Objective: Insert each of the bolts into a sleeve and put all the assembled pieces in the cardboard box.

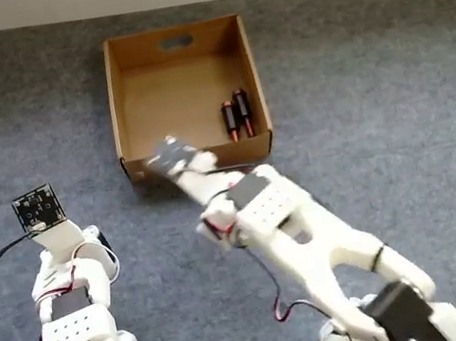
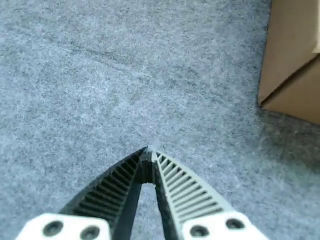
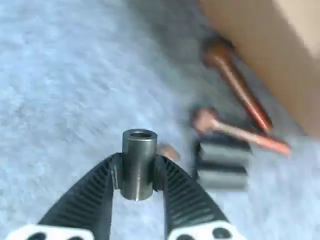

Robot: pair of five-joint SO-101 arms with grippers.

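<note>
- Right pincer (image 3: 138,167) clamps a dark sleeve (image 3: 139,147) just beside the cardboard box (image 1: 116,111).
- Left pincer (image 2: 149,156) sits closed and empty near the box's corner.
- Two assembled pieces (image 1: 237,117) lie inside it.

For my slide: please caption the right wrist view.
Right end effector grips a dark sleeve; three bolts and spare sleeves lie beside the cardboard box.

Blurred bolts (image 3: 235,82) and sleeves (image 3: 222,165) (count unclear) beside the edge-cropped cardboard box (image 3: 280,50)

Cardboard box (image 1: 170,92) sat toward far edge of table (image 1: 390,89); two assembled pieces (image 1: 244,115) lay in the box's near right corner.
</note>
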